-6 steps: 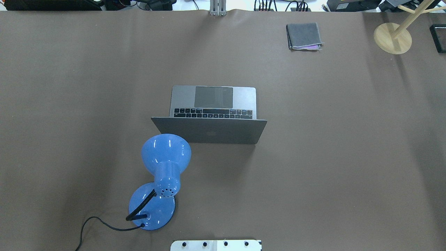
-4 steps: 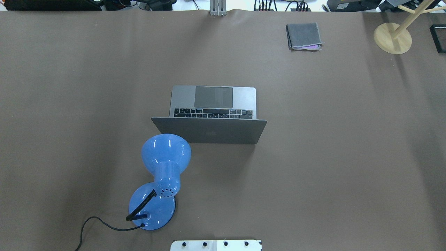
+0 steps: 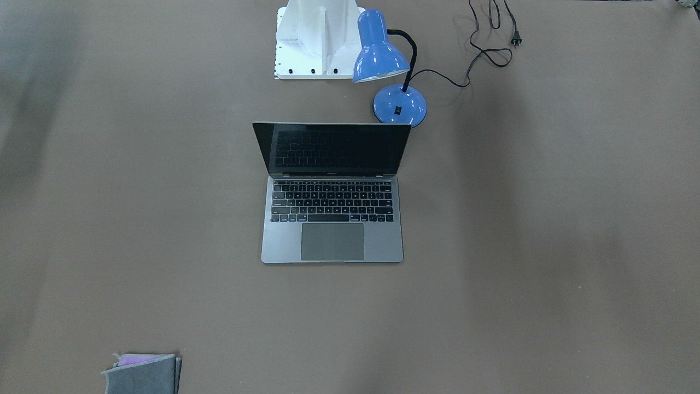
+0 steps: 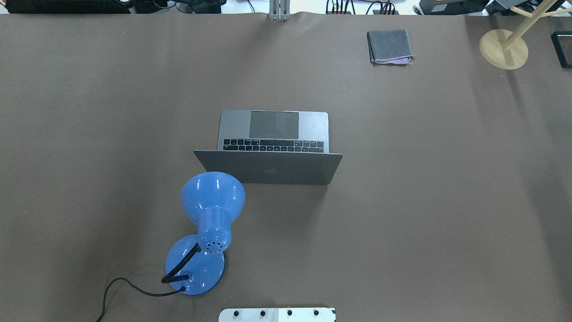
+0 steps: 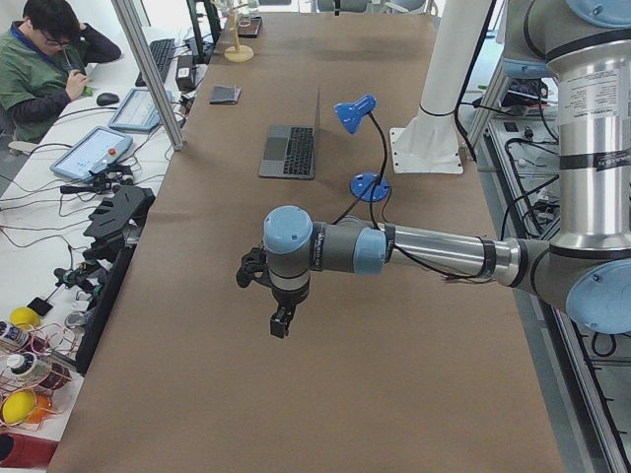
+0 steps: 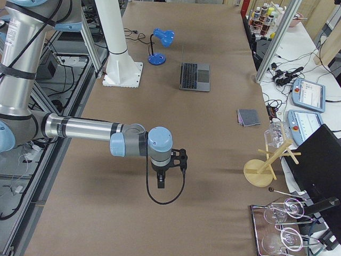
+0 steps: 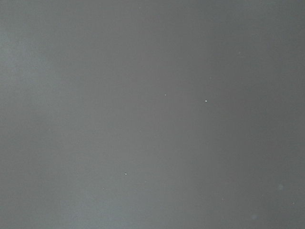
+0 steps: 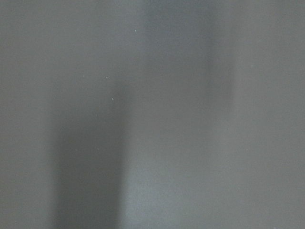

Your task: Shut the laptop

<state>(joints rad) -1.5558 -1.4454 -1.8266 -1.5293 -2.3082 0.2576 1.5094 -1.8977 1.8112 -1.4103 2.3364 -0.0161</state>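
The laptop (image 3: 332,219) stands open in the middle of the brown table, its black screen upright and facing away from the robot; its grey lid (image 4: 268,168) faces the overhead view. It also shows in the left side view (image 5: 293,150) and the right side view (image 6: 195,76). My left gripper (image 5: 280,325) hangs over bare table far from the laptop, near the table's left end. My right gripper (image 6: 161,183) hangs likewise toward the right end. I cannot tell whether either is open or shut. Both wrist views show only bare table.
A blue desk lamp (image 4: 210,214) stands by the lid's left corner on the robot's side, its cord (image 3: 481,52) trailing off. A folded grey cloth (image 4: 389,46) and a wooden stand (image 4: 503,48) are at the far right. The white robot base (image 3: 317,38) is behind the laptop.
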